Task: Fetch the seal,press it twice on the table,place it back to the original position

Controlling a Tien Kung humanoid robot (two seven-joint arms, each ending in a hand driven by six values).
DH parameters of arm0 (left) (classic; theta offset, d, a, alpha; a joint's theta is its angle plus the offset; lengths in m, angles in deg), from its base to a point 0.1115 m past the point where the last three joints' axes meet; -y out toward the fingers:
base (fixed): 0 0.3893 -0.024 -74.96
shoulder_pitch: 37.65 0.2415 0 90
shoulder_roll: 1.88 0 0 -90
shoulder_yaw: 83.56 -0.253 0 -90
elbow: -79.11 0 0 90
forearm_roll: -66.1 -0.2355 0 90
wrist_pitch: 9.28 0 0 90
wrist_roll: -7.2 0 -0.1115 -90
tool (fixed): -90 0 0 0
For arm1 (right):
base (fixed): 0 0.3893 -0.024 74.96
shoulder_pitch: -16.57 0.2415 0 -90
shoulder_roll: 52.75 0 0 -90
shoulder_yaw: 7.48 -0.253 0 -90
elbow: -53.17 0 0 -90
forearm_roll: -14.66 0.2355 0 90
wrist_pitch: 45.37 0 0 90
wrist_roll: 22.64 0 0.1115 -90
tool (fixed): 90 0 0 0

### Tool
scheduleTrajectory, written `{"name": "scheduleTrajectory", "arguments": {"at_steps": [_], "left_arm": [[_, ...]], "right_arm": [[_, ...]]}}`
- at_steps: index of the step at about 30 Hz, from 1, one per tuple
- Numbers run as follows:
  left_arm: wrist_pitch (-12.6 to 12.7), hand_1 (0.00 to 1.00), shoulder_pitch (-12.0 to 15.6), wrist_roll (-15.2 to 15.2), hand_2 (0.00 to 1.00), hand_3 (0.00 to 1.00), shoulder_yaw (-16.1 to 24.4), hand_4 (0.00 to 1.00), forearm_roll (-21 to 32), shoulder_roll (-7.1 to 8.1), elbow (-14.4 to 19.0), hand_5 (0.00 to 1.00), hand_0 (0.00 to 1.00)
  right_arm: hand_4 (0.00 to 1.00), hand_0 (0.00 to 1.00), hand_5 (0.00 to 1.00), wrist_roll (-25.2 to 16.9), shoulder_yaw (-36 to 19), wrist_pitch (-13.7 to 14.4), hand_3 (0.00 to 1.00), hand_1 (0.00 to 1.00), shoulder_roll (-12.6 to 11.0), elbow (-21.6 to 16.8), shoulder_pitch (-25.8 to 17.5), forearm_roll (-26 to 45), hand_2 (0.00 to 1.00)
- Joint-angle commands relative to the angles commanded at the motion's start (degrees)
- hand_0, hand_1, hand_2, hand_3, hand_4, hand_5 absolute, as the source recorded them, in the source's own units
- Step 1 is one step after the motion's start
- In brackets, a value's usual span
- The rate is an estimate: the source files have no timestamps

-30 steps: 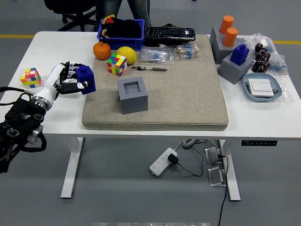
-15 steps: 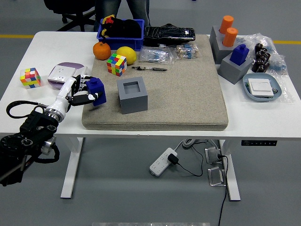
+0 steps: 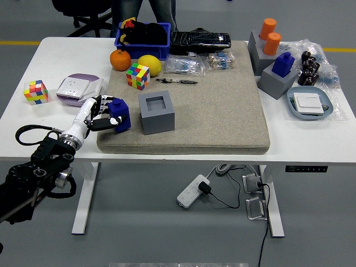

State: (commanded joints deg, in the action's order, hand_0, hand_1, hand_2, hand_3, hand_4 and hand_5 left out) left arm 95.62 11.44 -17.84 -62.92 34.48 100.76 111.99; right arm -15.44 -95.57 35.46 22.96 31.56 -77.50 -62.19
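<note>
My left hand is shut on a dark blue seal and holds it at the left edge of the beige mat, just left of the grey holder block with a square empty socket. I cannot tell whether the seal touches the mat. A second blue seal stands in another grey block at the right. My right arm is out of view.
A Rubik's cube and a white-purple box lie at the left. Another cube, an orange, a lemon, a pen and a blue bin are behind. A person's legs are at the far side.
My left hand has carried the blue seal to the right and nearer, from off the mat's left side to over its left edge beside the grey block. The white-purple box came into view.
</note>
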Motion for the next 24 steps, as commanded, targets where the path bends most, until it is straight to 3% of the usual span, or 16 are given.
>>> {"name": "scheduleTrajectory", "arguments": {"at_steps": [24], "left_arm": [[-0.35,0.495,0.86,0.63,0.468,0.611,-2.68,0.68,0.18,-0.06,-0.78,0.002,0.663]], "right_arm": [[0.753,0.838,0.517,-0.02,0.05,-0.03,0.721,0.775,0.26,-0.11,-0.12,0.16,0.745]]}}
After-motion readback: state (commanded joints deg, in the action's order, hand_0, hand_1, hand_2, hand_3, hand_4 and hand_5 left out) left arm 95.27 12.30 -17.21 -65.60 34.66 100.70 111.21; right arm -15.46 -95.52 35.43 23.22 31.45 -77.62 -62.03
